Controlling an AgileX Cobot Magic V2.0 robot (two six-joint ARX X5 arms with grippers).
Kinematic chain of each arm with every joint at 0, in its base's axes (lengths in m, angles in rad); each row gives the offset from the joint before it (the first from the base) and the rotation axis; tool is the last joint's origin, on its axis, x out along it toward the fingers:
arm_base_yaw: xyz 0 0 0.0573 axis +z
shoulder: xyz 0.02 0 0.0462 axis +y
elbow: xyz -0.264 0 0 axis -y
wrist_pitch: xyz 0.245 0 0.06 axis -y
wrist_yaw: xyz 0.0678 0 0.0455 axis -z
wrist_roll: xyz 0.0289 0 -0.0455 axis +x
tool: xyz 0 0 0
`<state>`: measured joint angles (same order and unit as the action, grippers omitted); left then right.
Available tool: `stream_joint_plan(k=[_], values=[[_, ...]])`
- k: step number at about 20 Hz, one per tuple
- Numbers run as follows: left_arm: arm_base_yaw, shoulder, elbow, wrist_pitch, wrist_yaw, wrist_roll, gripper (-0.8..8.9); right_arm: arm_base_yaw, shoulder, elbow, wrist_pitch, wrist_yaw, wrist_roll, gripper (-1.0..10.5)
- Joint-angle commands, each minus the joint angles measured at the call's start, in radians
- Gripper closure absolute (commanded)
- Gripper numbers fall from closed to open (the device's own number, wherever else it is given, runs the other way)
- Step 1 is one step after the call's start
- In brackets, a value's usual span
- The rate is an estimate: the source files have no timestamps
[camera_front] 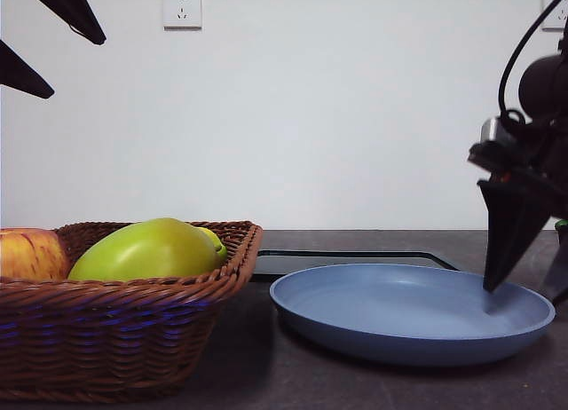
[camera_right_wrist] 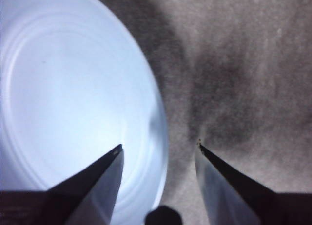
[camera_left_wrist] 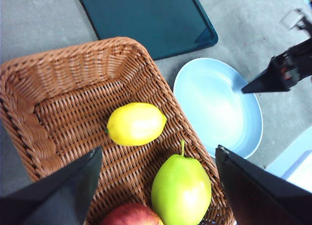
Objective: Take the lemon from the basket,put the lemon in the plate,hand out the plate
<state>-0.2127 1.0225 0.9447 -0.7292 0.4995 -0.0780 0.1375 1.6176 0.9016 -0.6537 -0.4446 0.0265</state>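
While the lemon [camera_left_wrist: 136, 123] lies in the basket [camera_left_wrist: 63, 74] at twelve o'clock of the green fruit [camera_left_wrist: 181, 190], the left gripper [camera_left_wrist: 158, 186] hangs spread above it, and the right gripper [camera_right_wrist: 158, 148] straddles the plate [camera_right_wrist: 63, 98] rim unclenched, seemingly readied for gripping it.

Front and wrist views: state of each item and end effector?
lemon: loose in basket
plate: empty, on table
left end effector: open above basket
right end effector: open, straddling plate rim
green fruit: in basket
apple: in basket
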Motion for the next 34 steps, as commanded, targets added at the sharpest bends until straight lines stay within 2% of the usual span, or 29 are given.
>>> stream_joint_plan(k=[1,5,11,14,17,20,22,31,34], values=[[-0.005,0.009,0.018,0.014,-0.002,0.011,4.11,0.004,0.031,0.014,0.008,-0.002,0.010,7.7],[-0.005,0.009,0.018,0.016,-0.002,0.011,4.11,0.004,0.032,0.014,0.026,-0.002,0.010,9.3],[-0.012,0.009,0.018,0.018,-0.001,-0.005,4.11,0.000,-0.009,0.014,-0.013,-0.003,0.051,9.4],[-0.034,0.029,0.018,0.019,0.000,-0.119,4.11,0.000,-0.090,0.014,-0.040,-0.003,0.051,9.4],[-0.081,0.111,0.018,0.021,-0.005,-0.188,4.11,0.000,-0.203,0.014,-0.044,-0.002,0.051,9.4],[-0.117,0.221,0.018,0.077,-0.038,-0.248,4.11,0.000,-0.300,0.014,-0.043,-0.001,0.051,9.4],[-0.132,0.297,0.018,0.124,-0.036,-0.319,4.11,0.000,-0.346,0.014,-0.043,0.000,0.051,9.4],[-0.140,0.523,0.019,0.290,-0.019,-0.588,4.11,0.000,-0.402,0.014,-0.044,0.002,0.051,9.4],[-0.140,0.558,0.019,0.306,-0.006,-0.634,4.11,0.000,-0.402,0.014,-0.043,0.002,0.050,9.4]])
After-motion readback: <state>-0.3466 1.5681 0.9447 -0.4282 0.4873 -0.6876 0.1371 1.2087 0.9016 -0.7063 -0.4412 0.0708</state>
